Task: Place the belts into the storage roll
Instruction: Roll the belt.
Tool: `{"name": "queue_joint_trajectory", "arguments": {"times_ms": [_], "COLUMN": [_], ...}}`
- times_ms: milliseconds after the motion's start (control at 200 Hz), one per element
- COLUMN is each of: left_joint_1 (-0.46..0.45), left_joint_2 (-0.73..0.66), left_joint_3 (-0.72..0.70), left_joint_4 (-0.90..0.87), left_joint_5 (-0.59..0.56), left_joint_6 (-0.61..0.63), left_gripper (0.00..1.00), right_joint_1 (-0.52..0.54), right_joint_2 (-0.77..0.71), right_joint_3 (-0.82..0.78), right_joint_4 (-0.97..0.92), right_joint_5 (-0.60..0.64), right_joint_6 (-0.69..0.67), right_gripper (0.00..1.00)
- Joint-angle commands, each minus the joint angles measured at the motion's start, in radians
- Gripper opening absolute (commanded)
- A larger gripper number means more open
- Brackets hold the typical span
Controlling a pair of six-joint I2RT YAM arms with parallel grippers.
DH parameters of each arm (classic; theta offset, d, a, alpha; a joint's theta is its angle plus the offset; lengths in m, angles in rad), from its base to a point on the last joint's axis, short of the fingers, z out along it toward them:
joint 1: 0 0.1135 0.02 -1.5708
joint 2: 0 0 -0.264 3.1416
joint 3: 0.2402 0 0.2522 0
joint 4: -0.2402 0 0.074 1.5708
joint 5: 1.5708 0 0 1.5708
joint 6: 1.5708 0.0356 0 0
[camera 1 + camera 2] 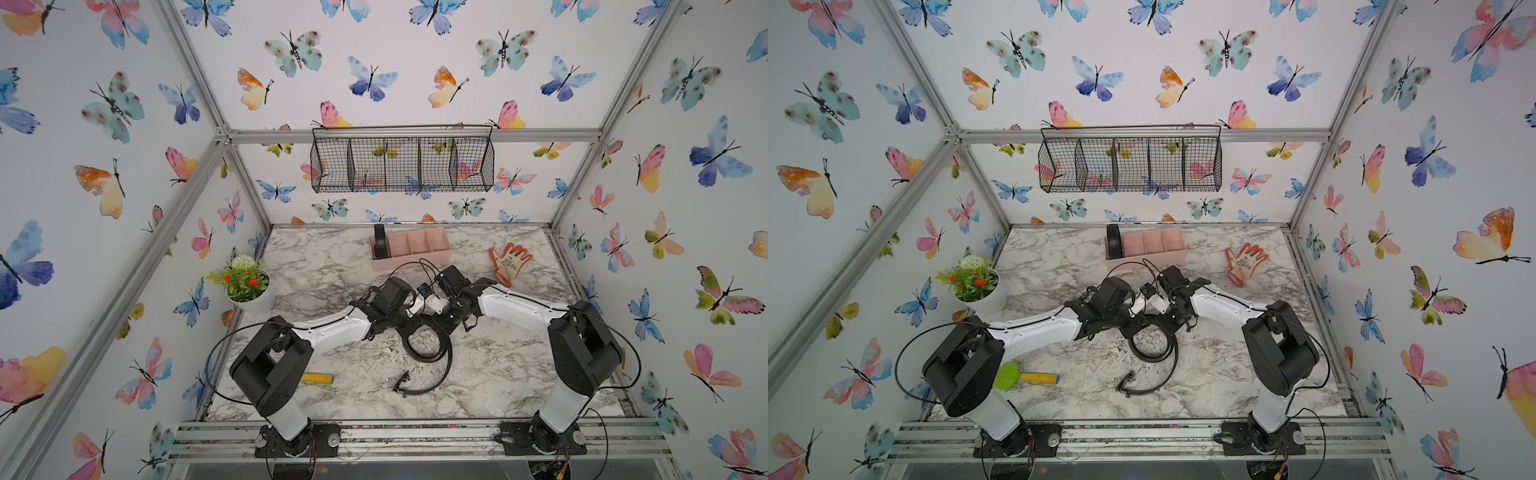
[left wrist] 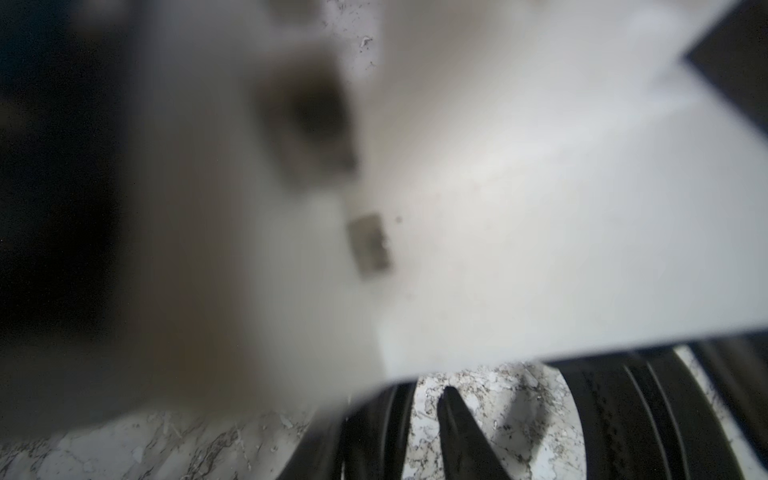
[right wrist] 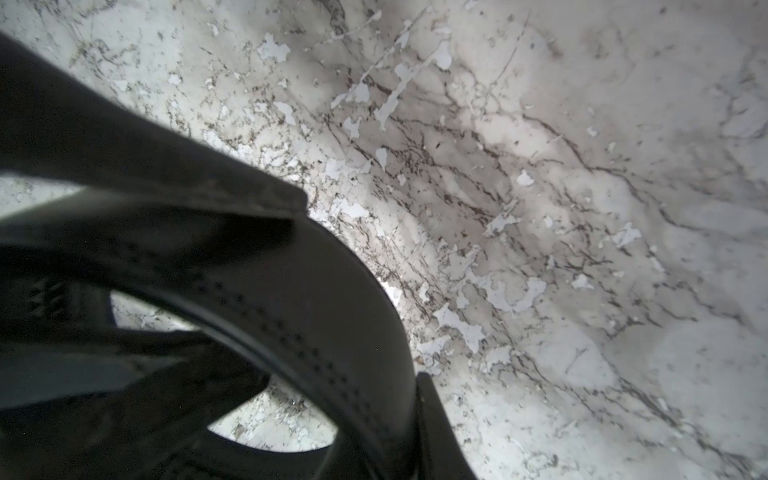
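The storage roll, a pale pink divided tray, sits at the back of the marble table. One black belt stands rolled in its leftmost compartment. The other belt lies coiled mid-table, its buckle nearer the front. Both arms meet over this coil. My right gripper is shut on a belt layer. My left gripper stands partly open around one of the coil's layers, with marble showing between one of its fingers and the strap.
An orange glove lies at the back right, and a potted plant stands at the left. A green and yellow trowel lies at the front left. A wire basket hangs on the back wall. A blurred white body fills most of the left wrist view.
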Motion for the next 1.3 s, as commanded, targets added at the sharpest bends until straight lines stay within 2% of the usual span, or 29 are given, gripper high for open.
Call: {"name": "queue_joint_trajectory", "arguments": {"times_ms": [0, 75, 235, 330, 486, 646, 776, 941, 1066, 1181, 1296], "left_joint_1": [-0.004, -0.004, -0.001, 0.002, 0.003, 0.003, 0.004, 0.002, -0.002, -0.019, -0.04], "left_joint_2": [0.017, 0.016, -0.037, -0.035, -0.012, 0.019, 0.022, 0.0, -0.045, -0.102, -0.145], "left_joint_3": [-0.013, -0.012, -0.066, -0.066, -0.064, -0.046, -0.042, -0.042, -0.058, -0.068, -0.064], "left_joint_4": [-0.015, -0.03, 0.025, 0.016, 0.029, 0.026, 0.025, 0.014, 0.032, 0.023, 0.003], "left_joint_5": [0.046, 0.029, 0.006, 0.013, 0.035, 0.066, 0.077, 0.068, 0.048, -0.028, -0.127], "left_joint_6": [-0.013, -0.012, -0.034, -0.037, -0.045, -0.045, -0.046, -0.055, -0.089, -0.119, -0.149], "left_gripper": [0.3, 0.3, 0.48, 0.51, 0.41, 0.19, 0.07, 0.01, 0.0, 0.0, 0.0], "right_joint_1": [0.002, -0.005, -0.009, -0.01, -0.012, -0.013, -0.022, -0.032, -0.032, -0.032, -0.033], "right_joint_2": [-0.051, -0.053, -0.058, -0.069, -0.084, -0.096, -0.105, -0.12, -0.132, -0.156, -0.194], "right_joint_3": [0.009, 0.011, 0.009, 0.005, -0.005, -0.014, -0.015, -0.032, -0.049, -0.063, -0.083], "right_joint_4": [0.023, 0.03, 0.034, 0.038, 0.041, 0.045, 0.048, 0.086, 0.134, 0.177, 0.229], "right_joint_5": [-0.073, -0.098, -0.108, -0.113, -0.117, -0.134, -0.131, -0.136, -0.148, -0.124, -0.095], "right_joint_6": [0.019, 0.031, 0.04, 0.043, 0.045, 0.05, 0.065, 0.108, 0.153, 0.215, 0.283], "right_gripper": [0.03, 0.03, 0.03, 0.03, 0.03, 0.03, 0.03, 0.03, 0.03, 0.09, 0.24]}}
